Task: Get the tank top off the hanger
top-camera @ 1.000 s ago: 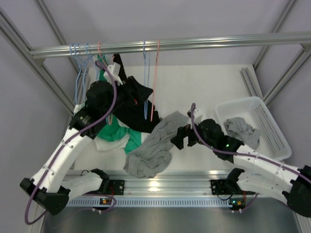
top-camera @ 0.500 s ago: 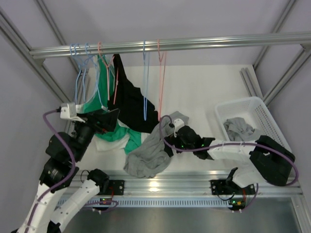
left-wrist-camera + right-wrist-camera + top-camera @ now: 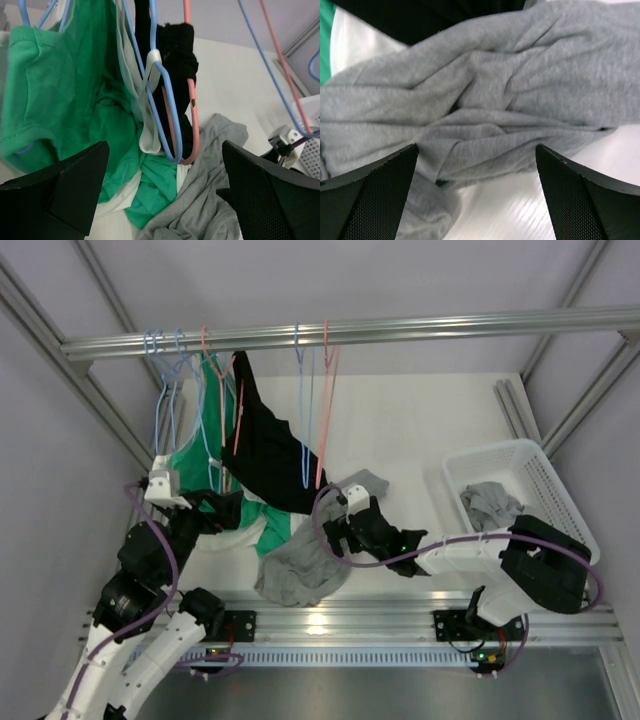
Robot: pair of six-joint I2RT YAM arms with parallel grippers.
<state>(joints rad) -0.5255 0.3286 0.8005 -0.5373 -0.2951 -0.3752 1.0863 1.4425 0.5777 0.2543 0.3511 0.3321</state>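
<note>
A black tank top [image 3: 262, 445] hangs on a pink hanger [image 3: 237, 420] from the rail; in the left wrist view the tank top [image 3: 176, 55] drapes over the pink hanger [image 3: 193, 117], with a blue hanger [image 3: 167, 115] beside it. My left gripper [image 3: 222, 510] is open and empty, near and left of the hanging clothes, its jaws wide apart in the left wrist view [image 3: 165, 200]. My right gripper [image 3: 342, 535] is open and empty, low over a grey garment [image 3: 300, 565] lying on the table, which fills the right wrist view [image 3: 485, 95].
A green garment [image 3: 55, 90] hangs on a blue hanger at the left, with green and white cloth [image 3: 245, 520] piled below. Bare blue and pink hangers [image 3: 312, 430] hang mid-rail. A white basket [image 3: 560, 490] with a grey cloth [image 3: 490, 505] stands at the right.
My left arm has pulled back from the black top towards the near left, open. My right arm has swung left over the grey garment. The hangers have swung back.
</note>
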